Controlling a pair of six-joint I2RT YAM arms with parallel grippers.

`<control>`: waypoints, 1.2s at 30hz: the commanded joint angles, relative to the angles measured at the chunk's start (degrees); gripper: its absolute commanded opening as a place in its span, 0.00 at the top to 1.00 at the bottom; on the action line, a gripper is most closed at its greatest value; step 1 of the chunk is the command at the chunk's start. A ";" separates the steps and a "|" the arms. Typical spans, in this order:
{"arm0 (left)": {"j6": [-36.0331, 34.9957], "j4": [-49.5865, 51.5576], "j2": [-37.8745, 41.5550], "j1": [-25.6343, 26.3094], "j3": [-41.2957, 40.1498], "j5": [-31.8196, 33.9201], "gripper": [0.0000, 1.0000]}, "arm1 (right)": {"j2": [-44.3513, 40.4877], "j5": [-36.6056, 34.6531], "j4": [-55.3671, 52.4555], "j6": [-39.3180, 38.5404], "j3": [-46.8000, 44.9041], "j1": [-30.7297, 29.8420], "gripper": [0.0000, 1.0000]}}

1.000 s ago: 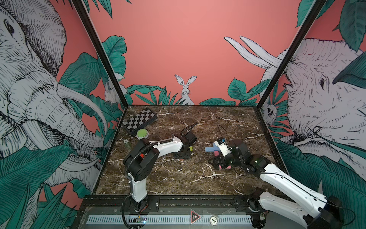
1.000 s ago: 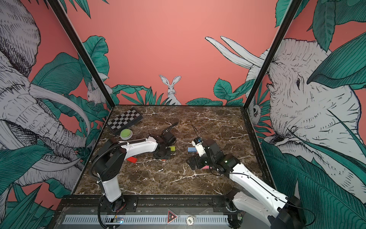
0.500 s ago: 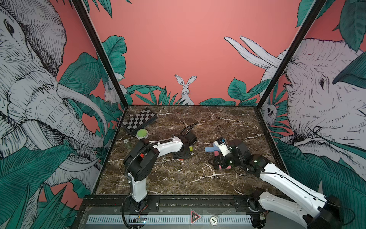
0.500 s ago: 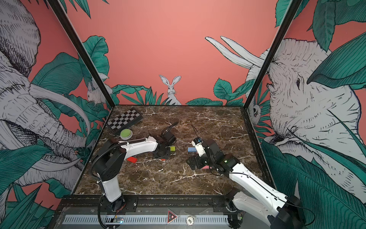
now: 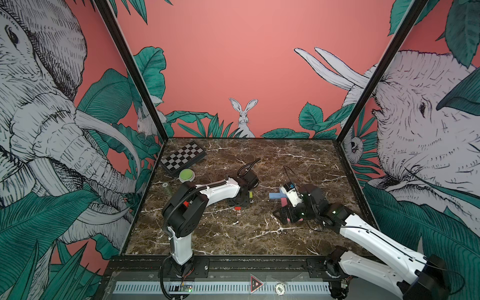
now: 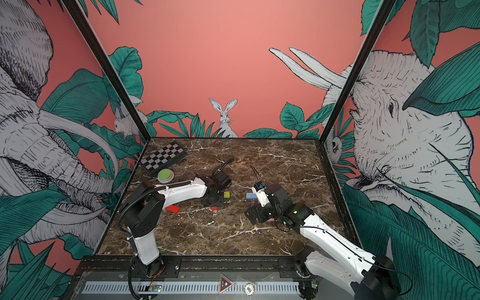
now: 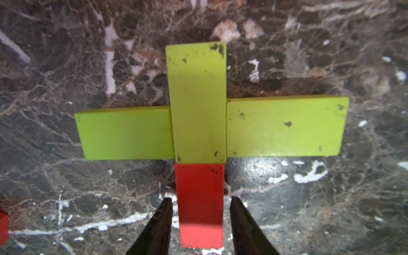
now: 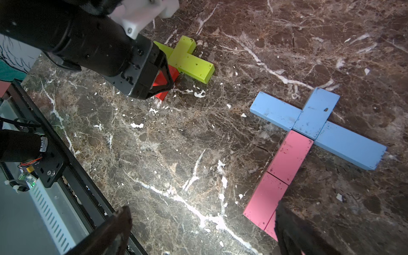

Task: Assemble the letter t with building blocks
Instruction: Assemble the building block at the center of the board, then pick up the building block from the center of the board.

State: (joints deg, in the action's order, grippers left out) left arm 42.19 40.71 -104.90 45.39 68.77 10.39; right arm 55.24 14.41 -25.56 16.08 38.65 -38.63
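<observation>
red block (image 7: 199, 205) | between left hand (image 7: 201, 198) tips, narrow, gaps both sides | right hand (image 8: 202, 208) wide

Lime green blocks (image 7: 198, 103) lie flat in a cross, red block (image 7: 199, 198) touching as stem. At 3 o'clock from them, light blue blocks (image 8: 315, 114) crossed, two pink blocks (image 8: 289, 154) end-to-end as stem. There's a spare red block (image 6: 173, 209) at 8 o'clock.

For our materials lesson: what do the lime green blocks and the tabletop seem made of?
Lime green blocks: probably painted wood, matt; paint chips show darker specks. Tabletop: looks like polished brown marble or marble-print laminate; white veins, glossy glare.
</observation>
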 commanded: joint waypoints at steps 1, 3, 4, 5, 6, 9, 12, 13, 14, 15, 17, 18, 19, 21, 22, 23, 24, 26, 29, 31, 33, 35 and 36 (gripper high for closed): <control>0.20 3.12 4.38 0.32 1.26 2.19 0.52 | -0.20 0.44 0.52 -0.35 -0.10 0.07 0.02; 0.11 3.90 5.59 0.34 1.62 2.77 0.51 | -0.31 0.44 0.57 -0.26 -0.11 0.05 0.02; 0.03 4.27 6.24 0.32 1.86 3.03 0.50 | -0.31 0.37 0.58 -0.34 -0.14 0.05 0.02; -0.11 4.66 6.99 0.38 2.15 3.27 0.49 | -0.23 0.27 0.56 -0.40 -0.24 0.05 0.02; -0.31 4.97 7.59 0.32 2.46 3.45 0.49 | -0.18 0.10 0.59 -0.35 -0.22 0.05 0.02; -0.90 5.27 9.97 0.32 3.08 4.30 0.48 | 0.12 -0.13 0.54 -0.20 -0.09 0.07 0.02; -1.95 6.14 12.51 0.24 3.55 6.18 0.45 | 0.13 0.18 0.78 -0.09 0.02 0.09 0.02; -2.40 6.90 13.31 0.15 3.92 6.92 0.44 | 0.05 0.18 0.80 -0.08 0.02 0.06 0.02; -2.81 7.67 14.01 -0.07 4.12 7.52 0.43 | -0.04 0.18 0.78 -0.16 0.09 0.05 0.02; -3.29 8.33 14.63 -0.37 4.32 7.96 0.42 | -0.05 0.15 0.78 -0.21 0.07 0.12 0.02; -4.39 9.57 16.00 -1.68 4.13 8.67 0.40 | -0.14 0.09 0.79 -0.17 -0.03 0.12 0.02; -4.93 10.05 16.67 -2.45 3.94 8.68 0.40 | -0.21 0.01 0.79 -0.25 -0.07 0.05 0.02; -5.35 10.61 17.57 -3.51 3.55 8.67 0.39 | -0.22 0.02 0.78 -0.26 0.02 0.05 0.02; -6.16 11.13 19.86 -4.86 2.40 8.77 0.39 | -0.31 -0.07 0.64 -0.34 0.08 0.05 0.02; -6.64 11.23 21.25 -6.87 1.72 8.98 0.39 | -0.40 -0.20 0.60 -0.46 -0.05 0.05 0.02; -7.17 11.47 22.74 -7.88 0.95 9.24 0.37 | -0.44 -0.26 0.54 -0.50 -0.07 0.05 0.02; -7.52 11.91 24.01 -8.69 0.41 9.53 0.35 | -0.49 -0.30 0.60 -0.52 -0.15 0.05 0.02; -8.39 13.37 26.69 -10.43 -0.81 10.29 0.31 | -0.55 -0.43 0.64 -0.68 -0.16 0.05 0.02; -8.80 15.69 30.34 -13.14 -2.77 10.92 0.25 | -0.58 -0.29 0.93 -0.74 -0.15 0.05 0.02; -8.69 16.57 32.86 -15.52 -4.64 10.13 0.23 | -0.58 -0.27 1.12 -0.74 -0.16 0.05 0.02; -8.57 16.62 35.32 -18.56 -7.29 7.73 0.22 | -0.49 -0.14 1.25 -0.83 -0.07 0.05 0.02; -8.10 16.04 37.65 -21.37 -10.56 4.99 0.22 | -0.41 -0.04 1.54 -0.89 -0.22 0.07 0.02; -7.93 15.80 38.40 -22.40 -11.83 4.14 0.22 | -0.40 -0.02 1.58 -0.94 -0.27 0.05 0.02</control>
State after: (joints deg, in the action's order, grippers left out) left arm 33.76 53.91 -68.86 25.41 59.99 17.39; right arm 55.22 14.35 -25.52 16.01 38.63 -38.63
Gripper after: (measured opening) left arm 0.782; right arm 0.983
